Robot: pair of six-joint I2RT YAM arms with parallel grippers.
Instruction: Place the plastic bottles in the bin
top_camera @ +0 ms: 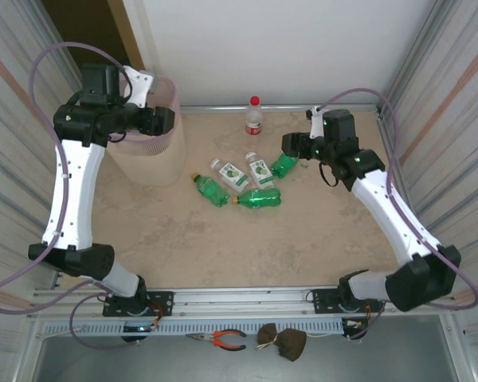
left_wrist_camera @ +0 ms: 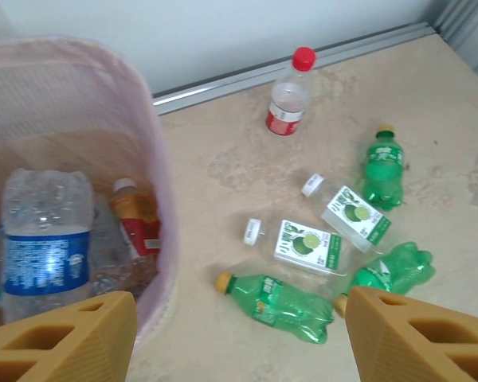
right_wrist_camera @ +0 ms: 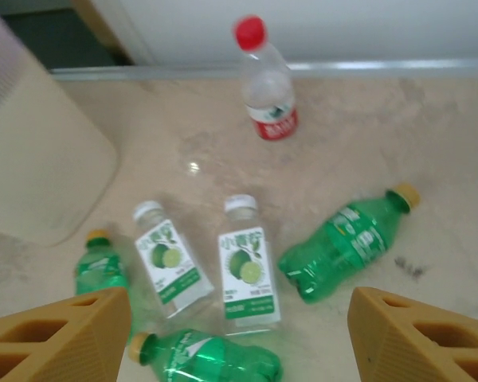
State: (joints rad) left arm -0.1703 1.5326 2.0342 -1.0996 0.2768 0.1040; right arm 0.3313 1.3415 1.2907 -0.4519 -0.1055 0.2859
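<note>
The left gripper (top_camera: 161,119) is hanging over the top of the bin (top_camera: 151,163). The bin is standing at the far left of the table (top_camera: 319,239). The left gripper's fingers (left_wrist_camera: 60,342) are standing wide apart and are holding nothing. Down inside the bin, a big clear bottle with a blue label (left_wrist_camera: 44,255) is standing up. A small bottle with a white cap (left_wrist_camera: 135,215) is leaning beside it.

The right gripper (top_camera: 289,146) is hanging high above the green bottle on the right (top_camera: 283,165). Its fingers are also spreading wide, with nothing between them.

Six bottles are sitting on the table outside the bin. The red-capped bottle (top_camera: 254,118) is standing upright near the back wall, apart from the others. The other five are lying on their sides in a bunch in the middle of the table. The left clear bottle (top_camera: 229,173) and the right clear bottle (top_camera: 260,169) are lying side by side, both wearing white caps and green labels. The green bottle on the right is lying just beside the right clear bottle. The green bottle nearest the bin (top_camera: 210,189) is pointing its yellow cap toward the bin. The front green bottle (top_camera: 257,199) is lying across, just in front of the two clear ones.

Red-handled pliers (top_camera: 223,340) are lying on the ledge in front of the table
</note>
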